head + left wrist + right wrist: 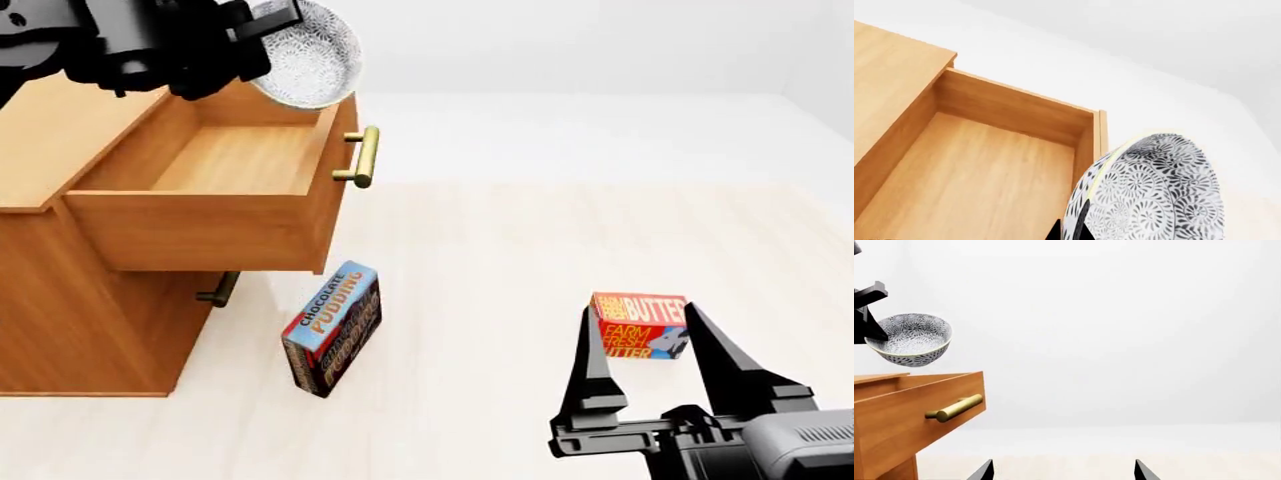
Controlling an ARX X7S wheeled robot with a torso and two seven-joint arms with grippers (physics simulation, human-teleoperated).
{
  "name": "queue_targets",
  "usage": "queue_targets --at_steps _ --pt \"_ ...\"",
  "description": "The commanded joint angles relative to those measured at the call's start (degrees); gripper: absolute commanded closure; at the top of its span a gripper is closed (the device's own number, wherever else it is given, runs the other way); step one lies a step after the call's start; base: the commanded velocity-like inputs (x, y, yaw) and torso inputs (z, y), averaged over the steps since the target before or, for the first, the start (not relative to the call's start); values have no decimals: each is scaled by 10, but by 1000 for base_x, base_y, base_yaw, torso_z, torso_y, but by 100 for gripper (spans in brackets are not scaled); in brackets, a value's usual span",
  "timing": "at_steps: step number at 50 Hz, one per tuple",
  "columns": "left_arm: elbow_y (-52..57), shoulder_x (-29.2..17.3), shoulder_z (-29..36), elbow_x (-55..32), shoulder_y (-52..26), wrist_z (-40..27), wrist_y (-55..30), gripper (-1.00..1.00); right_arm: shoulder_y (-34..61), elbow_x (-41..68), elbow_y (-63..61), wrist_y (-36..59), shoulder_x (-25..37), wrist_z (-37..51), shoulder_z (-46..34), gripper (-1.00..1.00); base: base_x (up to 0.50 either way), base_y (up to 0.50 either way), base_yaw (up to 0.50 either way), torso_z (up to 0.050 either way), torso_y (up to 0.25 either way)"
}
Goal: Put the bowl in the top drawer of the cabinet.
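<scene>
While the right gripper (643, 330) waits nearest the camera, its fingers spread wide and holding nothing, low over the pale floor (534, 250) just short of the butter box (641, 325), the work belongs to the other arm. Beyond it a chocolate pudding box (332, 327) stands on the floor at the foot of the cabinet (67, 330), out in front of the lower drawer's handle (219, 290). Higher up, the top drawer (227, 170) is pulled well out and its wooden bottom shows bare. Farthest off, the left gripper (260, 40) pinches the bowl (310, 52) by its rim, holding it tilted in the air above the drawer's far corner by the front panel, clear of the wood. To finish well, I judge the bowl should be carried inward until it hangs over the middle of the drawer bottom, levelled, lowered past the side walls without clipping them, and let go only once its foot is down.
</scene>
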Motion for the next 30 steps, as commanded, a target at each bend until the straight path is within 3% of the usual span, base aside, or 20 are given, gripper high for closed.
queue_targets --at_steps 1,30 --pt "-5 -27 -20 -1 9 -15 32 100 3 -1 1 3 1 2 -3 -100 0 0 0 0 0" --pt "-33 -16 31 76 41 -79 91 100 -2 -3 -7 1 6 7 -8 -100 0 0 0 0 1"
